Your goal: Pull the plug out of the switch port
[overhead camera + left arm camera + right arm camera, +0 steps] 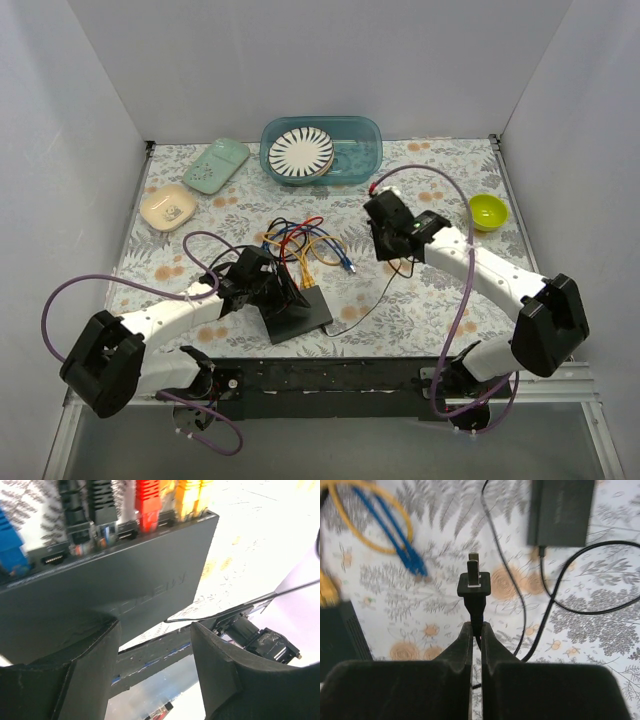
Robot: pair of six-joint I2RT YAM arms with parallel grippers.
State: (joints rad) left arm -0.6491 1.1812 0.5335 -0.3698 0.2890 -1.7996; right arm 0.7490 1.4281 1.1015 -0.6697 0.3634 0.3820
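Note:
The dark switch [125,575] [300,312] lies askew near the table's front edge. Blue [10,550], black [102,505], red [148,502] and yellow [192,497] plugs sit in its ports. My left gripper [155,625] [272,283] stands open at the switch's near edge, and its left finger [95,665] lies against the casing. My right gripper [476,625] [385,240] is shut on the neck of a black two-pronged plug [475,582], held above the cloth with its prongs pointing away. A loose blue cable end [415,562] [347,265] lies free on the cloth.
A black power adapter [560,512] and its thin black cords [545,605] lie on the cloth beyond the right gripper. Coloured cables [300,240] loop behind the switch. At the back stand a teal bin [360,150] with a striped plate [300,152], two small dishes [167,208] and a green bowl [488,211].

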